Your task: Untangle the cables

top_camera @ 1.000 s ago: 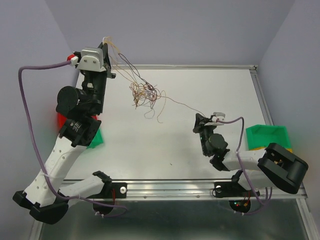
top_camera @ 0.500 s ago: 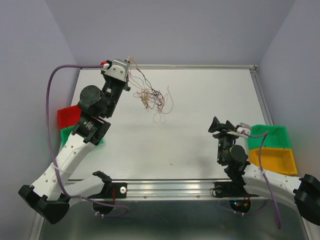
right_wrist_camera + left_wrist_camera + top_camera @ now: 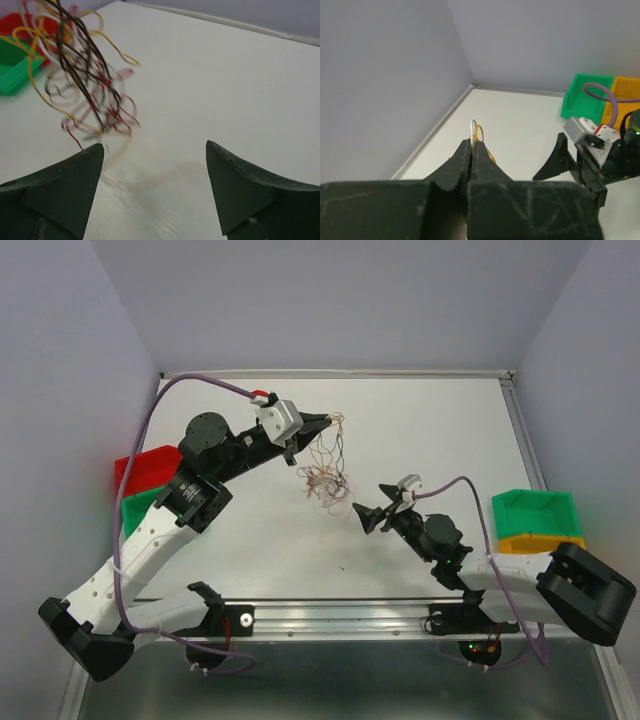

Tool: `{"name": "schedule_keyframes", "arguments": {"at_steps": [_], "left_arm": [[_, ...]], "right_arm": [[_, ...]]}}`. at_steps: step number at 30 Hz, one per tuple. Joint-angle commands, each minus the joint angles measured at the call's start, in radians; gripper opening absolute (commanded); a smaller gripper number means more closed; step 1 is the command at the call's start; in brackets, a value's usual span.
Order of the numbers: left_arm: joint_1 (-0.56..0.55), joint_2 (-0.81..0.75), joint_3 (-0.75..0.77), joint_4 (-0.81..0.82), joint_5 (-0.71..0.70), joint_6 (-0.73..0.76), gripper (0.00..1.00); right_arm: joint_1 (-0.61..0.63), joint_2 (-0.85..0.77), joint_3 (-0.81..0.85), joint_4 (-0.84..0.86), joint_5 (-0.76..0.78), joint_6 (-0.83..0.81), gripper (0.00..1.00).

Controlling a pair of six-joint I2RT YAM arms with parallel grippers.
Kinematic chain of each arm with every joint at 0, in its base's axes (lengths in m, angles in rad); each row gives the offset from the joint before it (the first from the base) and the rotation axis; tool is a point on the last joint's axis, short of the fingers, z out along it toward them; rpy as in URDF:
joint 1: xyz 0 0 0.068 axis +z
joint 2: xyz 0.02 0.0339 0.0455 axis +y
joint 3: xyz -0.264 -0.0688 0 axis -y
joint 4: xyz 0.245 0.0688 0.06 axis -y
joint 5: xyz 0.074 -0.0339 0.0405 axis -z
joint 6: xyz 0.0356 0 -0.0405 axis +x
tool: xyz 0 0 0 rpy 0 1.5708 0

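The left gripper (image 3: 333, 420), jaws pinched shut on yellow and white loops, holds the cables (image 3: 324, 476) above the white table (image 3: 450, 420). The tangle of yellow, red and dark brown strands hangs from its tip. The right gripper (image 3: 366, 519) stands wide open just beside the tangle's lower end. A red bin (image 3: 140, 464) and a green bin (image 3: 133, 510) sit at the table's left edge, partly hidden by the left arm (image 3: 150, 540). A second green bin (image 3: 535, 508) and a yellow bin (image 3: 520, 543) sit at the right edge. What the bins hold cannot be made out.

Left fingers (image 3: 322, 421) swung right carrying cables (image 3: 325, 478), right fingers (image 3: 366, 512) let go, spread, nearer tangle.
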Motion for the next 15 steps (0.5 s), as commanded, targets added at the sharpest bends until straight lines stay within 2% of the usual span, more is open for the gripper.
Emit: {"name": "schedule_keyframes", "arguments": {"at_steps": [1,2,3,6,9,10,13,15], "left_arm": [[-0.012,-0.017,-0.032,0.051,0.124,-0.048,0.00],[-0.015,-0.014,-0.052,0.060,0.136,-0.055,0.00],[-0.019,-0.010,-0.060,0.071,0.153,-0.063,0.00],[-0.033,0.021,-0.076,0.074,0.215,-0.082,0.00],[-0.041,0.052,-0.080,0.074,0.265,-0.095,0.00],[-0.039,0.056,-0.080,0.074,0.279,-0.095,0.00],[-0.042,0.073,-0.078,0.076,0.282,-0.098,0.00],[-0.042,0.072,-0.078,0.076,0.229,-0.095,0.00]], "right_arm": [[0.003,0.120,0.049,0.316,-0.219,-0.011,0.88],[0.002,0.192,0.032,0.388,-0.225,-0.003,0.88],[0.003,0.224,0.023,0.533,-0.241,0.001,0.88],[0.003,0.355,0.018,0.712,-0.218,0.015,0.87],[0.003,0.428,0.039,0.763,-0.187,0.009,0.64],[0.002,0.441,0.042,0.778,-0.193,0.010,0.51],[0.003,0.462,0.043,0.821,-0.201,0.026,0.22],[0.003,0.458,0.039,0.820,-0.193,0.033,0.22]]}}
